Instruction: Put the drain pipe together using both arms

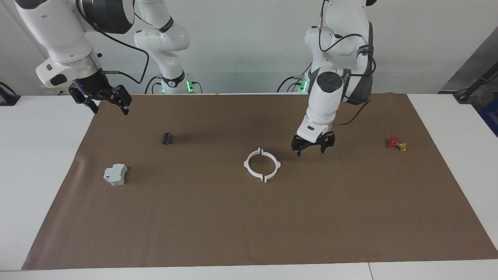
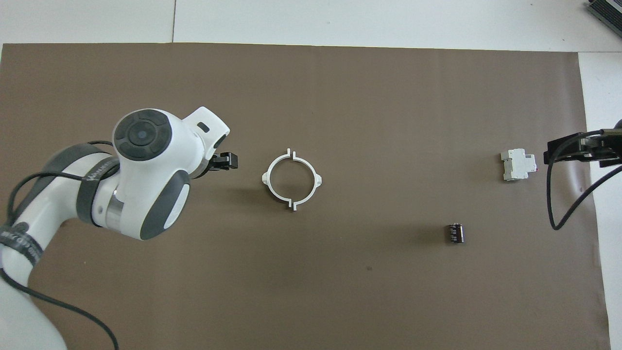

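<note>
The two white half-rings [image 1: 262,164] of the drain pipe lie together on the brown mat [image 1: 249,225], near the middle of the table. They form one closed ring, with their end tabs meeting at the seam nearer to me and at the seam farther from me. Nothing holds the ring.

My left gripper [image 1: 310,147] hangs in the air over the bare mat, just beside the ring, toward my left arm's end of the table. Its fingers are spread apart and they hold nothing. They do not touch the ring. In the overhead view only the tip of this gripper [image 2: 224,161] shows past the wrist.

My right gripper [image 1: 105,102] waits high over the edge of the mat at my right arm's end. Its fingers are also spread and empty.

A small black cylinder [image 1: 167,138] and a grey-white boxy block [image 1: 115,174] lie on the mat toward my right arm's end; the block is farther from me. A small red and yellow valve [image 1: 397,144] lies toward my left arm's end.
</note>
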Action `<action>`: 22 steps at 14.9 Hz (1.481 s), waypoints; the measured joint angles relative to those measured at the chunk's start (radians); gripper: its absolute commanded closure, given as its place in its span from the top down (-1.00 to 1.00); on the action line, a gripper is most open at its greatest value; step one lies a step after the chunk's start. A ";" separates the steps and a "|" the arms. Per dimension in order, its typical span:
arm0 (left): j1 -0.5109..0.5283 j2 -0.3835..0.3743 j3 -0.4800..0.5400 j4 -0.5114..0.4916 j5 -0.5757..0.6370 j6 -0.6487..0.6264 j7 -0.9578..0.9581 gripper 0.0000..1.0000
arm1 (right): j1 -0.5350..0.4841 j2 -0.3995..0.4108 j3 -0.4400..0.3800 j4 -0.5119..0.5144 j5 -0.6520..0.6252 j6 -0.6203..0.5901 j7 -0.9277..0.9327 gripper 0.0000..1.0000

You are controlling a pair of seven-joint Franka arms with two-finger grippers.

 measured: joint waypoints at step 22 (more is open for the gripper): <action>0.299 -0.300 0.004 0.053 0.000 -0.405 0.305 1.00 | 0.000 0.000 0.000 0.000 0.000 0.000 0.000 1.00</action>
